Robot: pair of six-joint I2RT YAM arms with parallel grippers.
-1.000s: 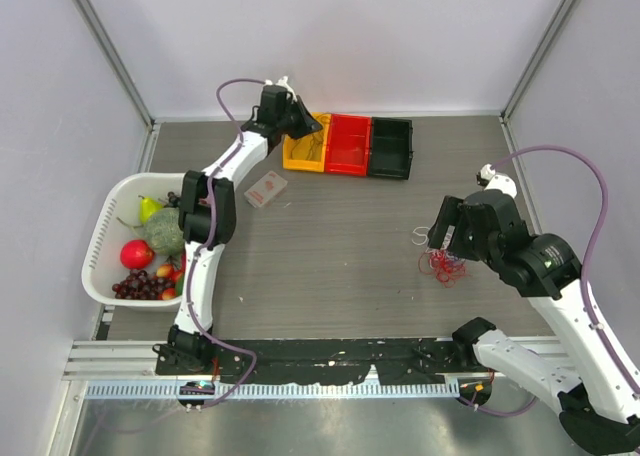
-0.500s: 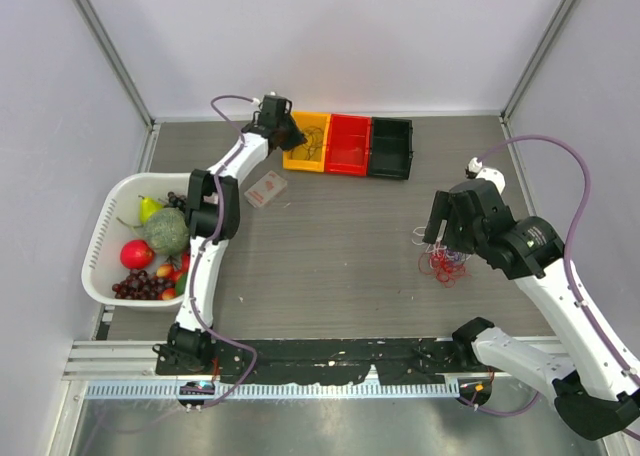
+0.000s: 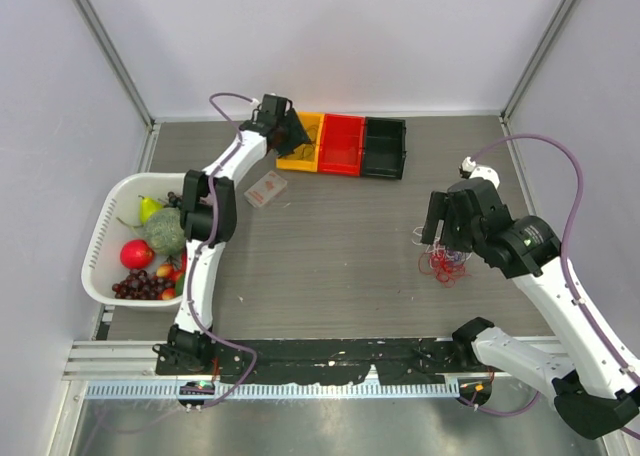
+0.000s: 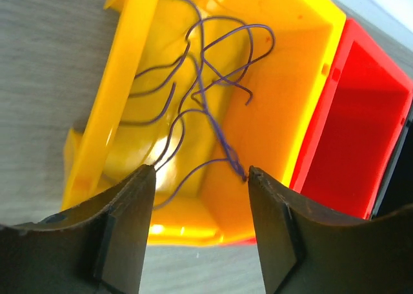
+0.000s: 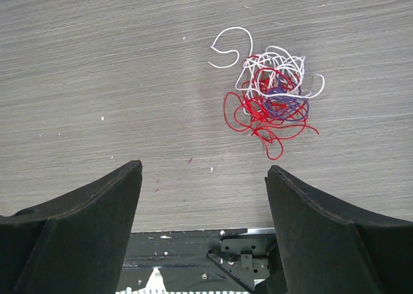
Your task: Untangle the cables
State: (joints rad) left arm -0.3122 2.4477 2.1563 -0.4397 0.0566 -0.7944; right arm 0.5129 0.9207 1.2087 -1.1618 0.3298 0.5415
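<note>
The left gripper (image 4: 200, 178) is held with its jaws apart, and nothing is clamped between them. Directly ahead of its fingertips a yellow bin (image 4: 122, 75) is seen, and a loose dark cable (image 4: 206, 94) is laid inside it in several open loops. One end of that cable is seen just beside the tip of the finger on the right of the wrist view; whether it is touched cannot be told. A red bin (image 4: 361, 113) is set against the yellow one on that same side, and a black bin (image 3: 385, 148) is placed next beyond it.

The right gripper (image 5: 203, 171) is likewise held wide open above the table (image 5: 97, 62), with nothing gripped. A tangle of cables (image 5: 271, 94) is laid on the table ahead of the fingers, off toward the one on the right of the wrist view, and is touched by neither. In it a red cable (image 5: 248, 117) and a white cable (image 5: 271, 65) are knotted with a dark strand (image 5: 284, 104).

Off to the left of the left gripper, a white basket (image 3: 105, 216) of fruit is seen, and a small flat packet (image 3: 266, 188) is seen close to the gripper.
</note>
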